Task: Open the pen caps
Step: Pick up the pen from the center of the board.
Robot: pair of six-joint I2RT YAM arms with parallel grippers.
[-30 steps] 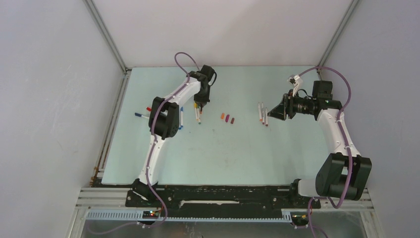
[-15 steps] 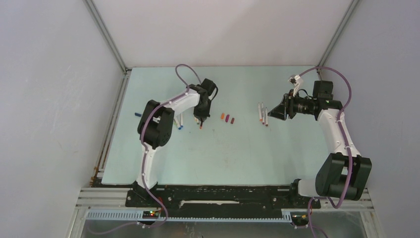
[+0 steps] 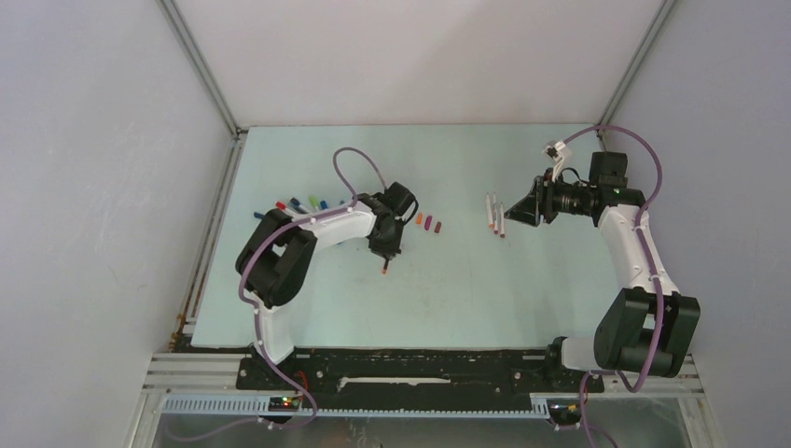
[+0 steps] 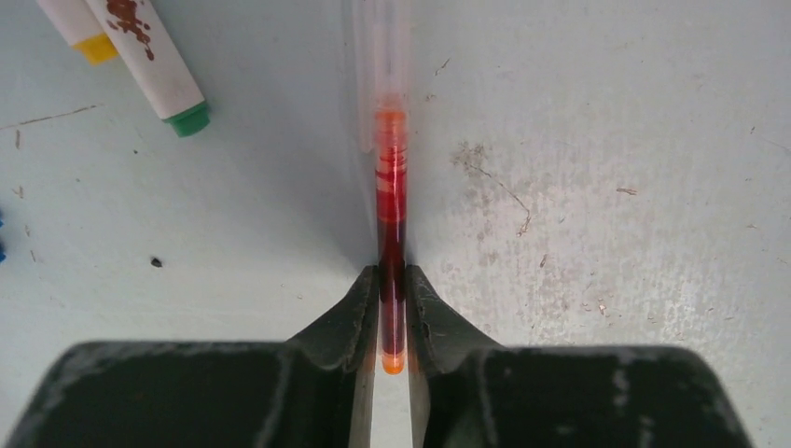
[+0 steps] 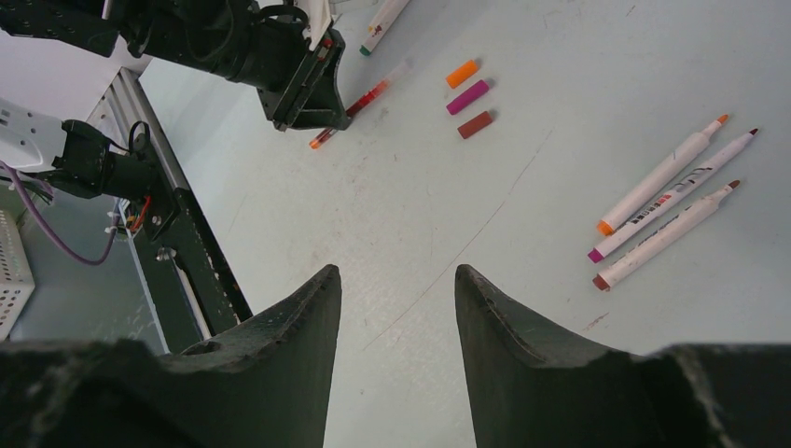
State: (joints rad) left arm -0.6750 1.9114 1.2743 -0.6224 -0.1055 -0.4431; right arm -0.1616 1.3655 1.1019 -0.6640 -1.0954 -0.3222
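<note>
Uncapping step: left gripper pinches capped red pen by its barrel at table centre-left, right gripper half-spread, empty; next, right should grasp cap and pull

No legible text; small print on one pen barrel too blurred to read.

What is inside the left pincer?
The left pincer pinches a red pen barrel; the clear cap sticks out ahead. The barrel's sides inside the grip are covered.
</note>
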